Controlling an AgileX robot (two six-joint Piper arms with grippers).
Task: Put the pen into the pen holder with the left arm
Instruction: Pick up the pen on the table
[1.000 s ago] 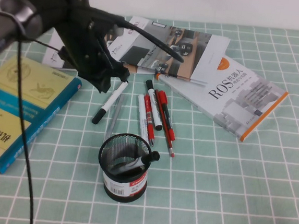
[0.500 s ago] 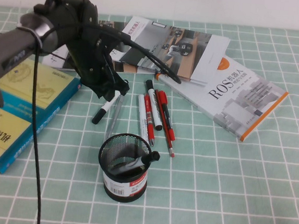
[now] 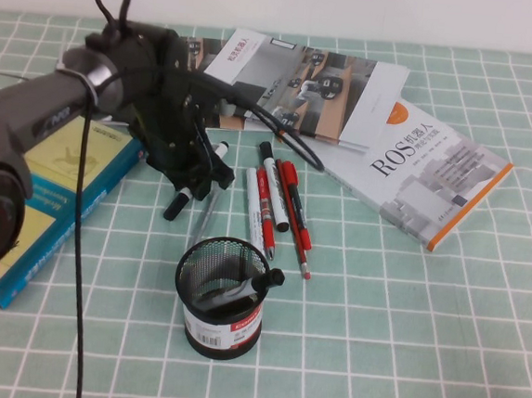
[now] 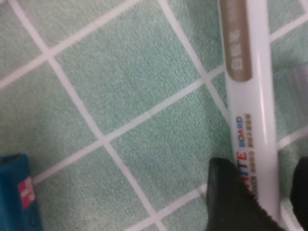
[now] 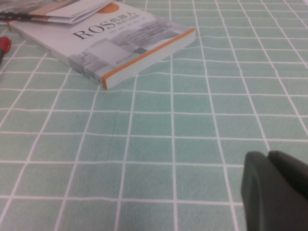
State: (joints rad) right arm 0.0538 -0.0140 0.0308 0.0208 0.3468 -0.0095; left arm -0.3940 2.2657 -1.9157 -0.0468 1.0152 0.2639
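The left pincer point(image 3: 192, 176) is down at the surface point(image 3: 403, 341), its fingers point(image 4: 231, 202) spread astride the pen point(image 3: 196, 183), which lies flat just up-table of the pen holder point(image 3: 221, 296). It should close squarely mid-barrel, then lift clear of the grey pen point(image 3: 203, 214) alongside. A second earlier it hovered higher. The right pincer point(image 5: 276, 190) rests off to the side, pressed together.

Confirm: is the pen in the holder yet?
Out. The pen lies flat on the cloth, left gripper fingers straddling it; right gripper parked.
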